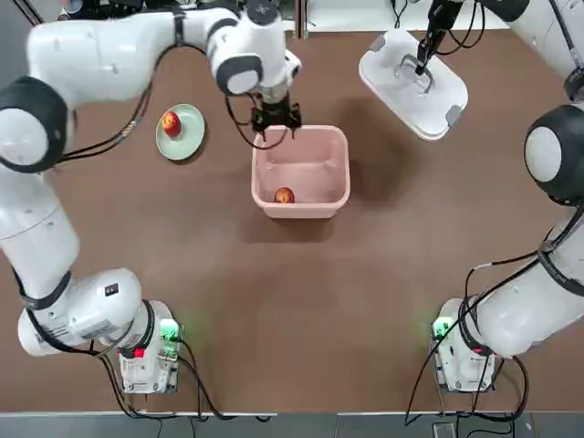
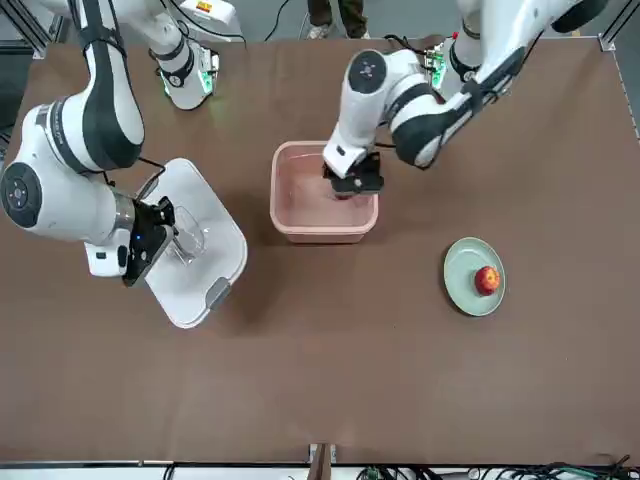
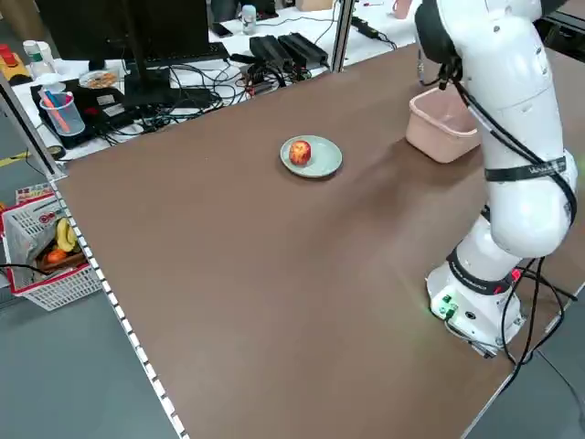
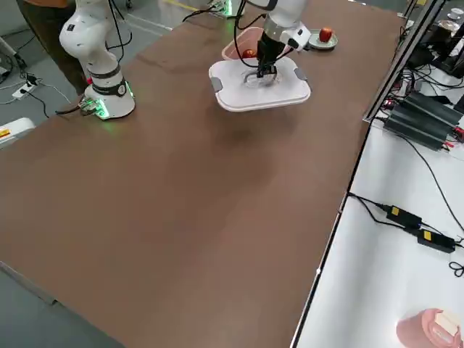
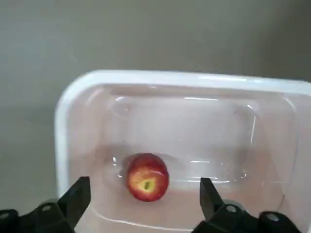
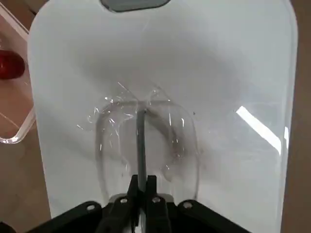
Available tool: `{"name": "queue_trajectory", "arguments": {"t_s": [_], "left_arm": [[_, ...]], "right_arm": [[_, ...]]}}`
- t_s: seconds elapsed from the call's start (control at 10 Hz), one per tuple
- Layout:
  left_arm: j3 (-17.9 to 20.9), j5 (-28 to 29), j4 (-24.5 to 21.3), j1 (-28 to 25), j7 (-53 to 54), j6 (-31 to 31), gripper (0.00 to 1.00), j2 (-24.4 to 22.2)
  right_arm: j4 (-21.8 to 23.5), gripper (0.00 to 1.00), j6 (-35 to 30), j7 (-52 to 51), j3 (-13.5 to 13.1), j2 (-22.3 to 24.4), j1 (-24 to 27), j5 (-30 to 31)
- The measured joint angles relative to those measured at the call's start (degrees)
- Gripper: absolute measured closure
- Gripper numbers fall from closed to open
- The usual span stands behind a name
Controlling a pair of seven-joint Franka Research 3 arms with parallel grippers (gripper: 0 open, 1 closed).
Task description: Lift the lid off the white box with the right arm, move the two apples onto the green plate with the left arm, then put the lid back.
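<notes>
Above the box (image 1: 301,169), left tool (image 5: 146,201) gapes empty.

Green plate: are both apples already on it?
No, the green plate holds just one apple, while the other apple lies inside the white box.

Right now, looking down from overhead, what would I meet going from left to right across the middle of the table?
Green plate with an apple on it → pink box → white lid.
</notes>
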State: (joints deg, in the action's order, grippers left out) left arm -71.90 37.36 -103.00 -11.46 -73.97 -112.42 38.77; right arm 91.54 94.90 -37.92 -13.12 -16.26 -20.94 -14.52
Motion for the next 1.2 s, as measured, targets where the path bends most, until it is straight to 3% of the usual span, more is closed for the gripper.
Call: {"name": "queue_trajectory", "arguments": {"t_s": [0.2, 0.8, 1.2], "left_arm": [[4.0, 0.0, 0.7, 6.3, -1.0, -0.1, 0.03, 0.5], [5.9, 2.9, -5.8, 7.0, -1.0, -6.0, 0.04, 2.2], [12.3, 4.4, -8.8, 11.4, -1.0, -11.6, 0.03, 2.3]], "right_arm": [[0.0, 0.93, 0.0, 0.0, 0.0, 0.0, 0.0, 0.0], [0.0, 0.93, 0.1, -1.2, -0.1, 0.0, 0.1, 0.0], [-0.3, 0.93, 0.4, -4.1, -0.3, 0.0, 1.4, 0.9]]}}
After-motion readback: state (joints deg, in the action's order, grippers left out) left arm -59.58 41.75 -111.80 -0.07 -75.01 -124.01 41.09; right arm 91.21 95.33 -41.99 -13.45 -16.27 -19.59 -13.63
